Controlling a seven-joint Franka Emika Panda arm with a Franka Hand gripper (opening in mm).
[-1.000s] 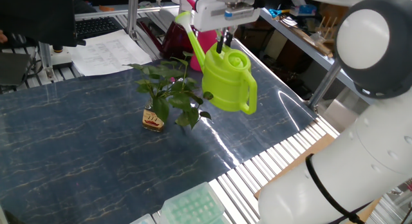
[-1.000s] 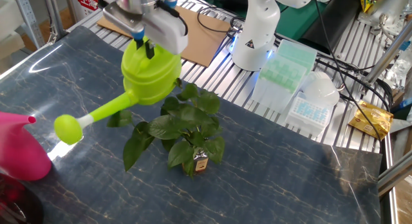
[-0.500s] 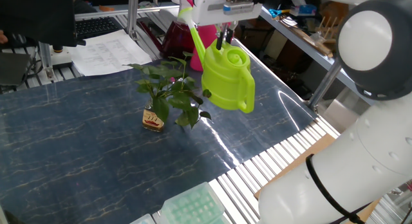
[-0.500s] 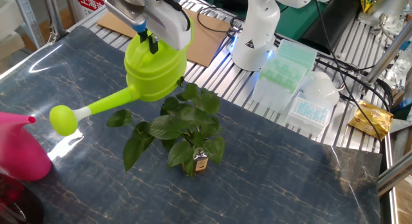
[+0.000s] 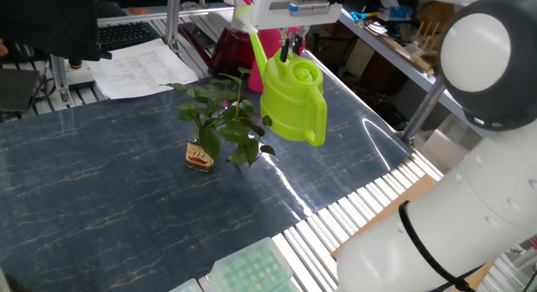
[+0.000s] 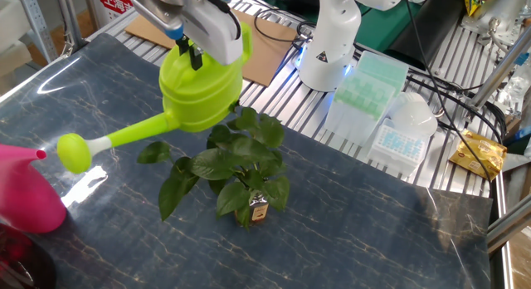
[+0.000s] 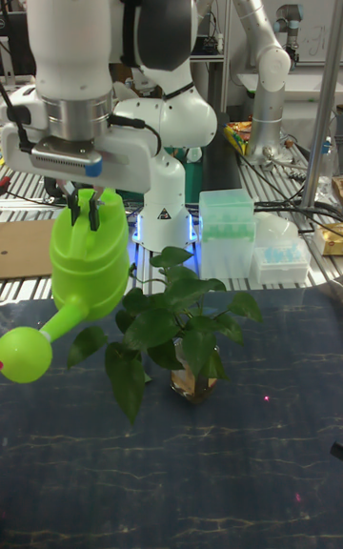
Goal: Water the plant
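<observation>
Pincer (image 5: 290, 49) fingers were clamped on the lime green watering can (image 5: 292, 104), lifted just beside the plant (image 5: 220, 117), pouring apparently not yet begun.

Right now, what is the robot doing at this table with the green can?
The arm's pincer is shut on the top of the lime green watering can and holds it in the air, above and beside the plant. The plant stands in its small glass bottle on the table. The can's spout points away from the leaves, toward the pink watering can. No water can be seen.
</observation>
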